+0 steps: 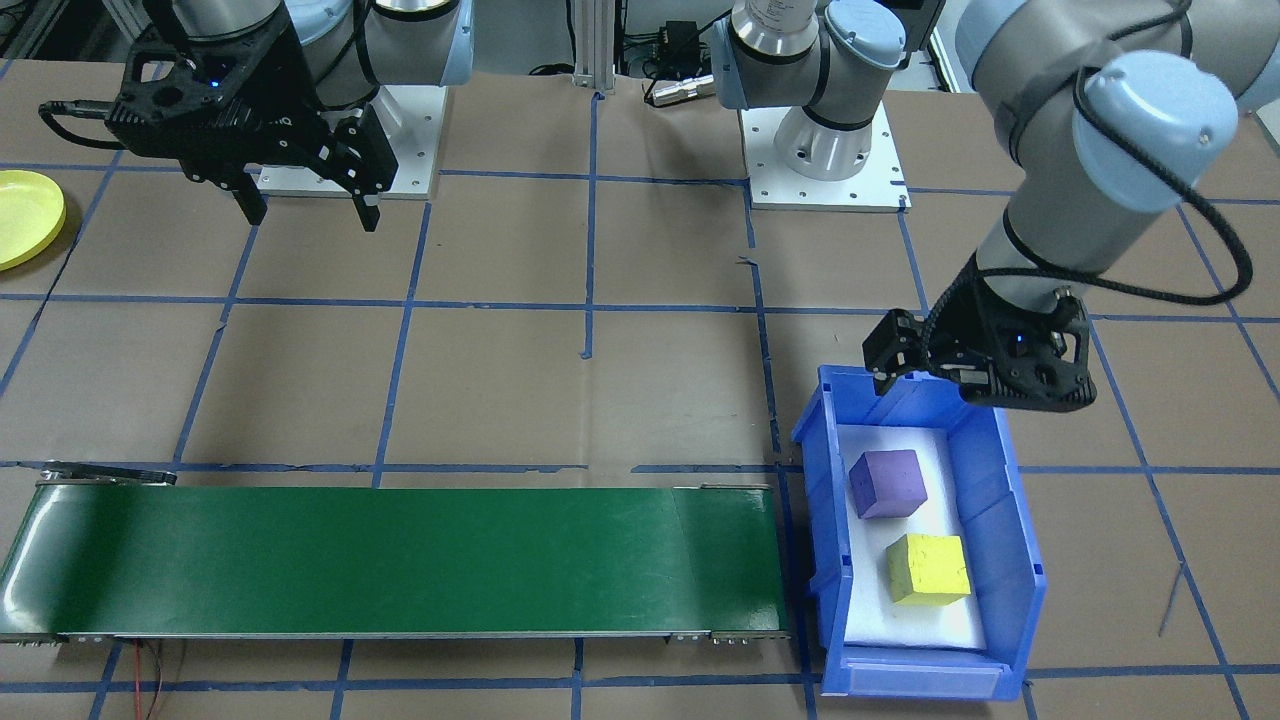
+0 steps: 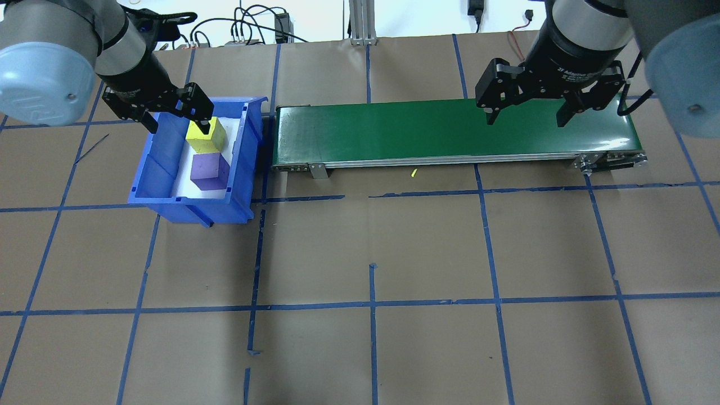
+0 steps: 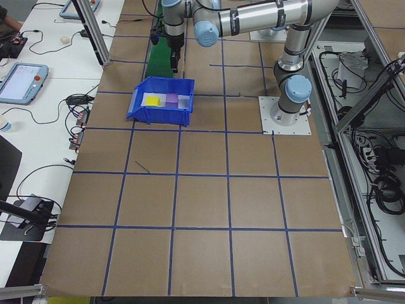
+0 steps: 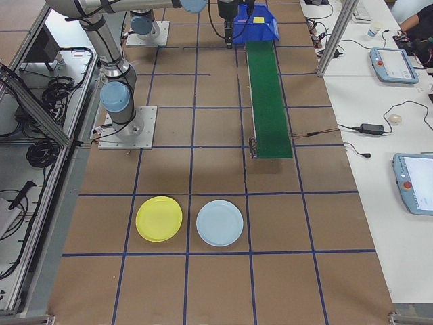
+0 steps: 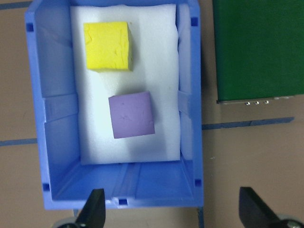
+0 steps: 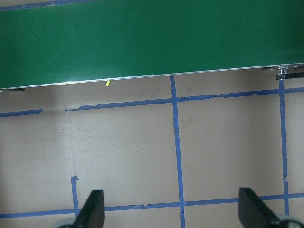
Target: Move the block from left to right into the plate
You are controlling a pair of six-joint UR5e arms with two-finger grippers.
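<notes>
Yellow plate (image 1: 28, 218) cut off at frame edge; both grippers' fingers (image 2: 207, 125) spread, empty.

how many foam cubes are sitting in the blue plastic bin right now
2. The purple foam cube and the yellow foam cube both rest on the white pad in the blue plastic bin, apart from each other. None seems hidden.

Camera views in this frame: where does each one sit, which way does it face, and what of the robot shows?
Front-facing: across the table, facing both arms.
Overhead: behind the robot, on the blue bin and green conveyor.
Exterior left: table end, left arm near.
Exterior right: opposite end, on the yellow plate.
Left wrist: down into the bin, on the yellow cube, purple cube, and fingers.
Right wrist: down at the conveyor edge.
Overhead and front-facing share the bin.
</notes>
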